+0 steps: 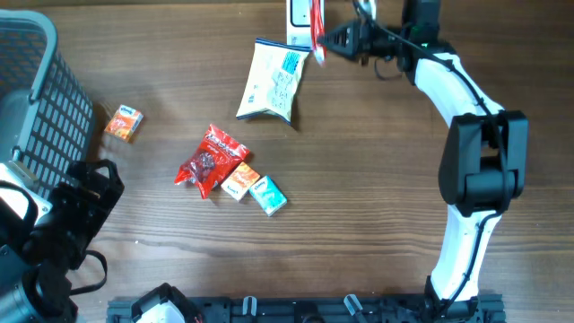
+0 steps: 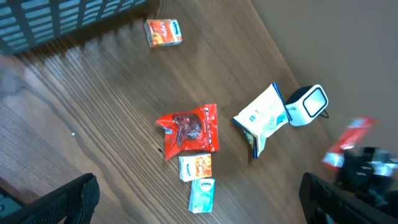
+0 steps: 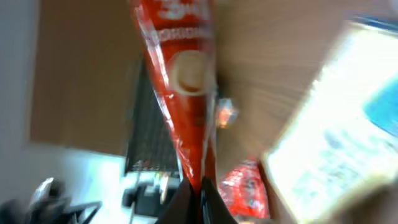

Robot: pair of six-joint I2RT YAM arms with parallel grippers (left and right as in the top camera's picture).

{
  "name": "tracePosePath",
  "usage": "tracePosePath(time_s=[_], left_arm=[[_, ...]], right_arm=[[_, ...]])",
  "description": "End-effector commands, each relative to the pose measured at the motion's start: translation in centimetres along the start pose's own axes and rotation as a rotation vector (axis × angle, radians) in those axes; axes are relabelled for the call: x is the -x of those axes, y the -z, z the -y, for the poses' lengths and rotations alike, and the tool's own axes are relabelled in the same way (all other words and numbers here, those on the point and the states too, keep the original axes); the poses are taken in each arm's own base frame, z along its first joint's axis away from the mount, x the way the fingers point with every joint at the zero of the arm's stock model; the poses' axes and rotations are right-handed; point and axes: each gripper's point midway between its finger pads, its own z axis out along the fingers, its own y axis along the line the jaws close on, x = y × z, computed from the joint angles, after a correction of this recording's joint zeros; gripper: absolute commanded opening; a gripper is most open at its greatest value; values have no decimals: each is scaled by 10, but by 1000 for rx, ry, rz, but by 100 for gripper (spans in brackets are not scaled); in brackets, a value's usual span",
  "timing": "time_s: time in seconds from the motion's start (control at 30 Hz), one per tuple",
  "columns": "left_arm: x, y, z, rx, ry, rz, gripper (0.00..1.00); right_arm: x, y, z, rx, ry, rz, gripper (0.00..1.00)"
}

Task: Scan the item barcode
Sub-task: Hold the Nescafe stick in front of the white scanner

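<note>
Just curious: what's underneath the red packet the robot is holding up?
Seen from above, a white scanner sits below the red packet in the right pincer. The packet covers one edge of the scanner, so that part is hidden.

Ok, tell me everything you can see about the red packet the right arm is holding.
The red packet is a slim, glossy plastic wrapper with white print and a pale round picture, too blurred to read. The right end effector is shut on one narrow end, holding it up by the white scanner, next to the white-and-blue pouch.
</note>
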Motion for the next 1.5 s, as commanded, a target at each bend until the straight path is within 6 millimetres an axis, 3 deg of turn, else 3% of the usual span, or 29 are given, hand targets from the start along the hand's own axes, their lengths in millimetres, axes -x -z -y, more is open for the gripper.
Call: tracePosePath(time_s=[0.0,0.17,0.27,0.37,0.5,0.77,0.93,1.2,1.33,1.47], left_arm=[[3,1,-1,5,11,13,100],[3,1,-1,5,11,13,100],[3,1,-1,5,11,13,100],[3,1,-1,5,11,13,100],[3,1,-1,5,11,13,100],[3,1,-1,5,11,13,100],[3,1,-1,5,11,13,100],[3,1,-1,5,11,13,100],[3,1,-1,5,11,13,100],[3,1,-1,5,11,13,100]], right_arm=[[9,20,21,-323,265,90,4],[6,64,16,-696,350,134,4],[-1,90,31,-980,361,134,5],[-10,96,42,-1159,389,94,4],[-11,77,36,-1247,480,87,4],[16,36,8,-1257,650,238,4],[37,22,9,-1219,689,321,4],[71,12,-18,-1135,774,499,4],[83,2,-8,-1111,795,547,4],[89,-10,18,-1096,755,564,4]])
